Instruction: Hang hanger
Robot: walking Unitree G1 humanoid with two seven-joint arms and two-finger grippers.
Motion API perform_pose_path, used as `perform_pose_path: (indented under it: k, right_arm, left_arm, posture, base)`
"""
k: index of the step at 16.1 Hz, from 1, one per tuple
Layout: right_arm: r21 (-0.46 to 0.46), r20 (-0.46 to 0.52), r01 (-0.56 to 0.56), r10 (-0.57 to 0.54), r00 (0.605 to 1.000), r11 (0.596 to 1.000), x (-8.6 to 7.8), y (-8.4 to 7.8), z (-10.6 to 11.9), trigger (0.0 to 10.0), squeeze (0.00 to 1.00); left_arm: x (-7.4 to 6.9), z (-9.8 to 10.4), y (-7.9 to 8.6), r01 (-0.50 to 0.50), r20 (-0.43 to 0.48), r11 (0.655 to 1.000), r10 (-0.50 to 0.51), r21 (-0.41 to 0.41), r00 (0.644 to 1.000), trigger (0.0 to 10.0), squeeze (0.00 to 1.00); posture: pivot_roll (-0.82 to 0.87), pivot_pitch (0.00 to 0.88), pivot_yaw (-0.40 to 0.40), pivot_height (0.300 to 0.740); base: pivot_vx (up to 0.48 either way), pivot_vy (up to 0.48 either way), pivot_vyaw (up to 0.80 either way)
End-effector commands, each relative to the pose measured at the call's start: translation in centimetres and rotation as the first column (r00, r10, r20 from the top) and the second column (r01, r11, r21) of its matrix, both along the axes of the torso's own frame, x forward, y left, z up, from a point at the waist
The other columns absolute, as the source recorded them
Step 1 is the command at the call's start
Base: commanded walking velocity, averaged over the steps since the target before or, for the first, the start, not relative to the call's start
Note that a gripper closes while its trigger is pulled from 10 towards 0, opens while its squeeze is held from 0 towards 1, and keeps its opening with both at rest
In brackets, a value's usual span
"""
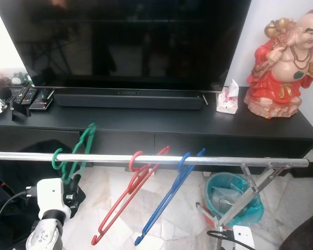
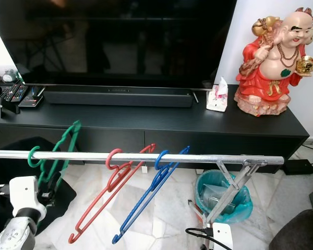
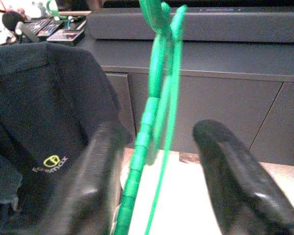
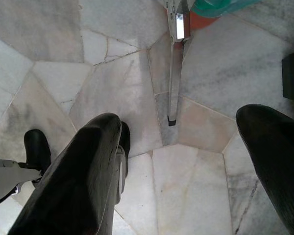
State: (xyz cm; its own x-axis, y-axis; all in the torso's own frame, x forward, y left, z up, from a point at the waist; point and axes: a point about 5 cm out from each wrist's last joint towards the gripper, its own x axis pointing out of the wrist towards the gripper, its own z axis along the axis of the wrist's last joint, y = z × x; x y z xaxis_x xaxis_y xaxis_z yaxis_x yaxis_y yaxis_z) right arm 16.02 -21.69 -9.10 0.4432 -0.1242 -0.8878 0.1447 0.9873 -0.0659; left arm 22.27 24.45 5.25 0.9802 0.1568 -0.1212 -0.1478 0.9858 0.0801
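hanging from the metal rail [image 1: 146, 158] at its left end, the green hanger [image 1: 73, 156] has its hook over the bar while the left pincer [image 3: 157, 181] sits just below the rail, its two black fingers [image 3: 95, 176] spread wide on either side of the hanger's lower body without pinching it. seen along the left wrist, the green plastic runs up between the fingers with a gap on each side, so the pincer is open and holding nothing. this looks like the release step: the hanger appears seated on the rail, and the next move calls for drawing the left arm down and back, clear of the green frame, without knocking the hook off. the right pincer [image 4: 181, 161] hangs idle below the rail, spread wide over the marble floor [image 4: 63, 73] beside a foot of the rack's stand [image 4: 175, 83]. along the rail to the right of the green hanger hang a red hanger [image 1: 130, 192] and then a blue hanger [image 1: 169, 192], both tilted. beyond the rail stands a black tv desk [image 1: 146, 125] carrying a soundbar [image 1: 128, 99], remotes [image 1: 31, 98], a tissue pack [image 1: 227, 99] and a red statue [image 1: 284, 62], with the television [image 1: 125, 41] behind.
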Motion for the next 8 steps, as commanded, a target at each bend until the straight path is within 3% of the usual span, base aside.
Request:
perform_pose_path:
  k: [1, 8]
  right_arm:
    - [-0.002, 0.001, -0.002, 0.002, 1.0, 1.0, 0.1, -0.1, 0.1, 10.0, 0.0]
    - [-0.002, -0.002, -0.006, 0.006, 1.0, 1.0, 0.0, -0.1, 0.0, 10.0, 0.0]
  left_arm:
    - [-0.3, 0.4, 0.1, 0.001, 0.01, 1.0, -0.001, 0.003, 1.0, 10.0, 1.0]
    - [-1.5, 1.1, 0.1, 0.012, 0.011, 1.0, -0.012, 0.009, 1.0, 10.0, 1.0]
  posture:
    - [0.14, 0.0, -0.024, 0.732]
    - [0.14, 0.0, -0.021, 0.732]
  base:
    - [0.0, 0.0, 0.0]
    - [0.0, 0.0, 0.0]
